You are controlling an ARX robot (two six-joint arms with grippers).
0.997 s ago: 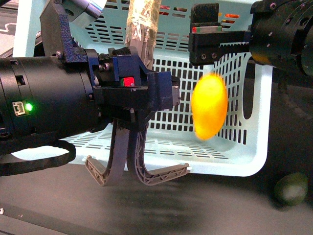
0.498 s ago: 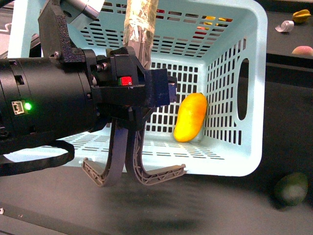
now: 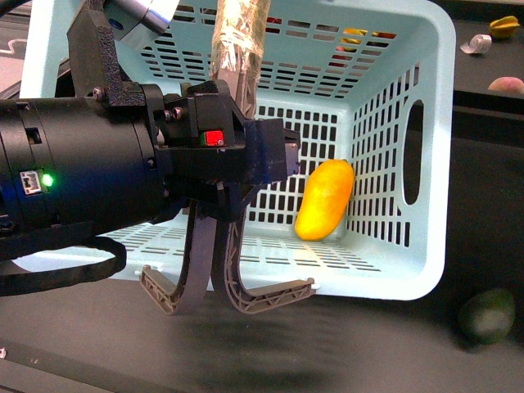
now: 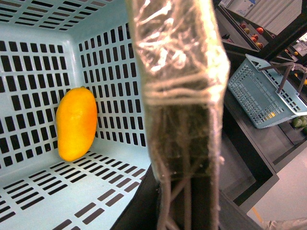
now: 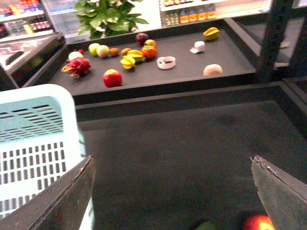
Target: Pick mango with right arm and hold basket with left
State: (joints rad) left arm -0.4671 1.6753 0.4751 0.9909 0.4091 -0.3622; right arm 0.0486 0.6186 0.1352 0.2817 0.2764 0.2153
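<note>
I see the mango (image 3: 325,201) inside the basket (image 3: 426,274), leaning on the far wall near its right corner; left gripper (image 3: 228,284) pinched onto the taped handle (image 4: 177,86); right gripper (image 5: 171,163) fingers spread wide over the dark table (image 5: 182,134); green fruit (image 3: 487,315) outside the basket.

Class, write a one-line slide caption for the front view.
Mango lying inside the turquoise basket, leaning against its side, with the left gripper hanging in the foreground.
</note>
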